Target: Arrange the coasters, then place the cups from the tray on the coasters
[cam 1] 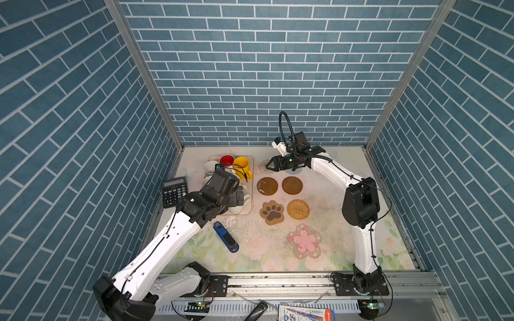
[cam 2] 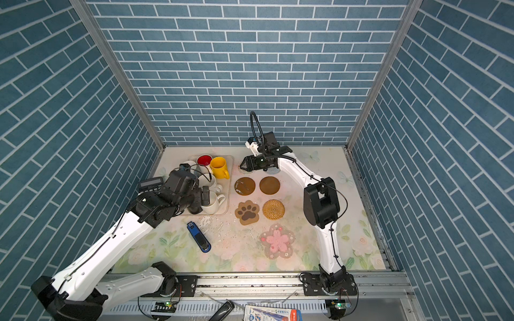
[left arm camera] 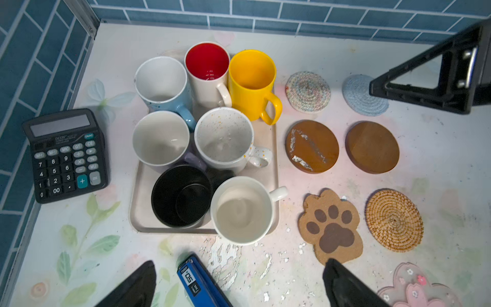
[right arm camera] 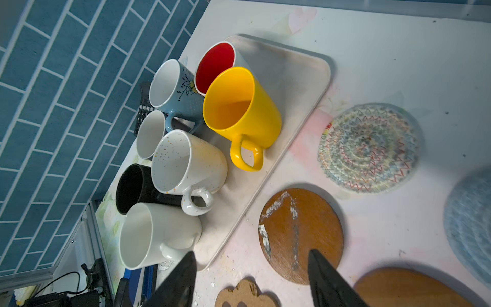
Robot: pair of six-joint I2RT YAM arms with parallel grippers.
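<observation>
At the far left a black desk calculator [cam 1: 173,191] lies on the floral-printed surface [cam 1: 264,258], just beside the shallow beige plastic tray [left arm camera: 140,202]. All seven mugs stand upright on the tray, packed close. The light blue mug [left arm camera: 162,85], the white mug with a red inside [left arm camera: 207,66] and the yellow mug [left arm camera: 252,79] line the far end. The lavender mug [left arm camera: 160,138] and the speckled white mug [left arm camera: 223,138] take the middle, and the black mug [left arm camera: 180,196] and the cream mug [left arm camera: 241,210] the near end (the handles that show point toward the coasters' side). The left claw [left arm camera: 239,261] hovers above the tray's near end, its fingers spread wide with nothing between them. A blue and black stapler [cam 1: 225,237] lies on the surface near that end.

To the right of the tray the seven coasters lie flat in two columns, apart from one another. Farthest back are the white woven round coaster [left arm camera: 308,91] and the light blue woven round coaster [left arm camera: 358,98]. Next come a brown wooden disc streaked with white [left arm camera: 312,146] and a plain brown wooden disc [left arm camera: 372,147], then the tan paw-shaped coaster [left arm camera: 330,226] beside the tan rattan round coaster [left arm camera: 394,220]. Nearest is the larger pink flower-shaped coaster [cam 1: 304,241]. The right claw [right arm camera: 251,251] hangs over the two woven coasters, pointing toward the tray, fingers parted and gripping nothing.
</observation>
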